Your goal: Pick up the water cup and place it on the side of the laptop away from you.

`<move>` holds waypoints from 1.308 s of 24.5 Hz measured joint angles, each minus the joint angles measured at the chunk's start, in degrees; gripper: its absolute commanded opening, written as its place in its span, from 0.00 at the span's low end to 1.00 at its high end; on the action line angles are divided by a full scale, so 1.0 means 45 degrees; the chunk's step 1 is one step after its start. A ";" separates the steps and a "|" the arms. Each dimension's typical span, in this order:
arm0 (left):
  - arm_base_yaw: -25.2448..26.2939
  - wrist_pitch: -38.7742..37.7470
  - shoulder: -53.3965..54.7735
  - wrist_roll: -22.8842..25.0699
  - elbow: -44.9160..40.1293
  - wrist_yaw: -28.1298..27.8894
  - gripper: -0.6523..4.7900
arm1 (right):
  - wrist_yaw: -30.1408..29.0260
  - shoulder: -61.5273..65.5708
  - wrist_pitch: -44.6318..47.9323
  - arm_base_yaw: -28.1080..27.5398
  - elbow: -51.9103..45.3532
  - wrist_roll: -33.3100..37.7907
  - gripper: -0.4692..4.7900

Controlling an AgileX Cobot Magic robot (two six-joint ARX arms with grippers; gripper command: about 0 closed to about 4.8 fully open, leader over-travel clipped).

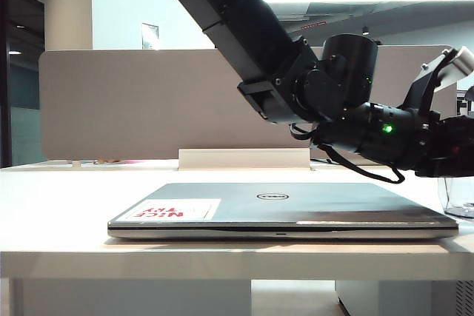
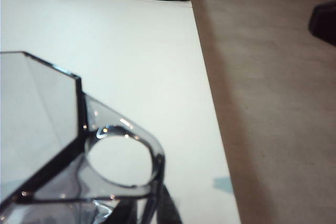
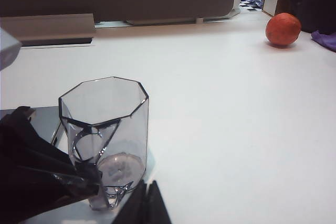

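Closed at the table's near edge, the laptop (image 1: pixel 281 211) has the cup (image 3: pixel 107 135) upright just beside its right end, where the left gripper (image 3: pixel 79 174) reaches across at its handle, jaw state unclear, the right gripper unseen.

On the lid of the laptop (image 1: pixel 281 209) I read two things — a round Dell logo (image 1: pixel 271 196) near the middle, and a white sticker (image 1: pixel 174 210) with red letters, upside down to me — "NICE TRY".
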 measured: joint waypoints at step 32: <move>0.2035 -0.2642 -0.1598 -0.2628 0.3283 -1.1861 0.11 | -0.0787 0.0000 -0.0670 0.0029 0.0000 0.0160 0.07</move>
